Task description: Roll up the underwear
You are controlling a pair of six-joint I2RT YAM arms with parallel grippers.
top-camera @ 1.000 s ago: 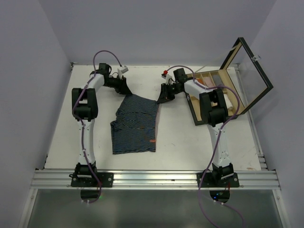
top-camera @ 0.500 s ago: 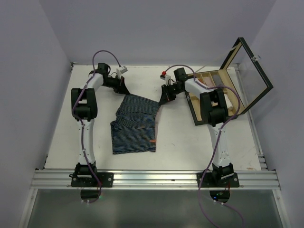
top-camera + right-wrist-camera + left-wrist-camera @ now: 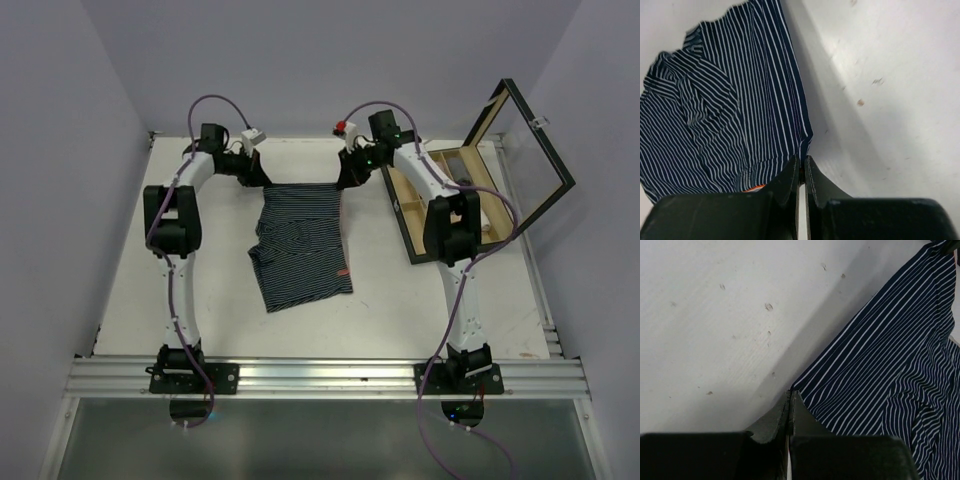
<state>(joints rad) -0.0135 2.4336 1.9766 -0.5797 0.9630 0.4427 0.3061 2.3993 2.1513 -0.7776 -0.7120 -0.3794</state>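
Top external view: the navy underwear [image 3: 300,245] lies on the table [image 3: 130,280] left of the box [image 3: 470,150], its middle rumpled. At the far hem, the left gripper [image 3: 791,395] and right gripper [image 3: 802,160] are each pinched shut on a corner, seemingly by little cloth. Move both level and together, hem taut, to flatten it before rolling.

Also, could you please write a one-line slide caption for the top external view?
Bimanual grasp: left gripper and right gripper pinch the far corners of the navy striped underwear.
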